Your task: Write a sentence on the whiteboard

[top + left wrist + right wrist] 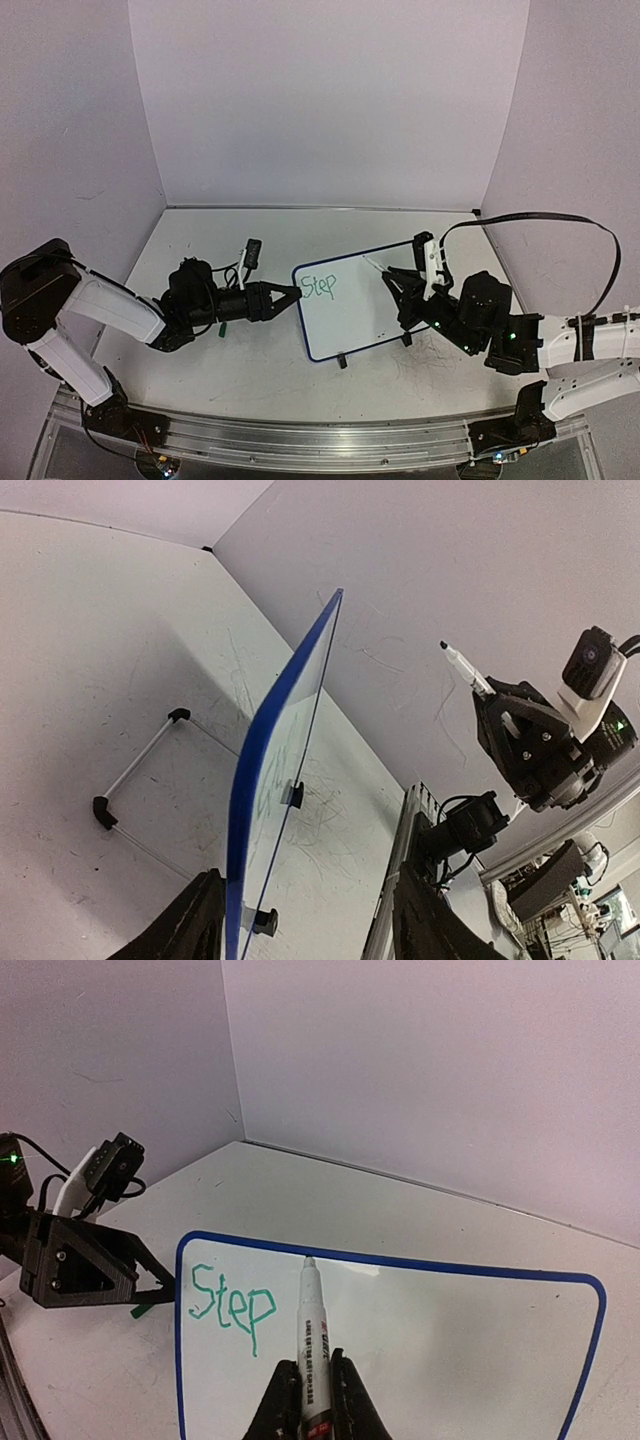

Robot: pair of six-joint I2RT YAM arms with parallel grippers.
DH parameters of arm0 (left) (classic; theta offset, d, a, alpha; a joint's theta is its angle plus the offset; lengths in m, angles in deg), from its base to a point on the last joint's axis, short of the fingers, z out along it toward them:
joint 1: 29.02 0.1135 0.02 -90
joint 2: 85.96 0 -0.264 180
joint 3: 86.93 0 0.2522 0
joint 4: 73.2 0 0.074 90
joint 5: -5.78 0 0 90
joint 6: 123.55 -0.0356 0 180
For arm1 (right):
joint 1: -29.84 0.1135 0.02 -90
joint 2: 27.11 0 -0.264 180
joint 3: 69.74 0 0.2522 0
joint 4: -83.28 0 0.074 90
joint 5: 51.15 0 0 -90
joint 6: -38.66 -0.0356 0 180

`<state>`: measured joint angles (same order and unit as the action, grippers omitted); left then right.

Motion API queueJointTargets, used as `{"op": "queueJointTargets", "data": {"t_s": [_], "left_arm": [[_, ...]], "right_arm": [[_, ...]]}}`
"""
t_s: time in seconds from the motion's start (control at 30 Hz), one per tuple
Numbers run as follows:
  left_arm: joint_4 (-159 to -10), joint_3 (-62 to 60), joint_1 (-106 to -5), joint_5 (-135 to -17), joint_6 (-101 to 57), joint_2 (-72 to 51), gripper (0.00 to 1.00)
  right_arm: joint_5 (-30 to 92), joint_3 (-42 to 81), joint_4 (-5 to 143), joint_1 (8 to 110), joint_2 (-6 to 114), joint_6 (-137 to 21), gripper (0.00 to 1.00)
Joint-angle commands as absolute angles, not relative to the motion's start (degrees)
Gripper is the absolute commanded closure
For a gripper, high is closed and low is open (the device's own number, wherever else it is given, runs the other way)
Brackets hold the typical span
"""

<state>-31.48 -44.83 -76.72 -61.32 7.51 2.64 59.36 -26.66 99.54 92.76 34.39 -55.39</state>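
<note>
One word, "Step", of the sentence (pixel 320 285) is sitting at the upper left of the whiteboard (pixel 365 325); I am clenching the marker (pixel 314 1340) in my right gripper (pixel 315 1380), tip off the whiteboard, my left gripper (pixel 292 298) straddling its left edge unclamped, so I am judging it needs steadying before pressing.

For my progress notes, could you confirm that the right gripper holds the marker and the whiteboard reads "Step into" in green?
Not quite: the green lettering on the whiteboard reads only "Step", as the right wrist view shows. The right gripper does hold the marker.
</note>
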Motion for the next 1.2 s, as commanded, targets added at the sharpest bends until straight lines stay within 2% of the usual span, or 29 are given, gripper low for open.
{"op": "queueJointTargets", "data": {"t_s": [0.0,0.47,0.93,1.17], "left_arm": [[-30.6,-43.8,-76.7,-64.1,8.2,4.3,0.41],[-30.6,-40.7,-76.7,-63.6,5.1,9.5,0.52],[-30.6,-39.1,-76.7,-61.3,2.3,11.3,0.7],[-30.6,-39.3,-76.6,-60.9,1.0,11.3,0.79]], "right_arm": [[57.6,-26.5,101.6,92.7,33.8,-55.2,1.0],[53.5,-26.3,99.2,92.7,35.8,-55.0,1.0],[50.1,-26.6,97.0,92.9,38.2,-56.2,1.0],[55.0,-27.4,96.1,93.2,37.5,-57.0,1.0]]}}
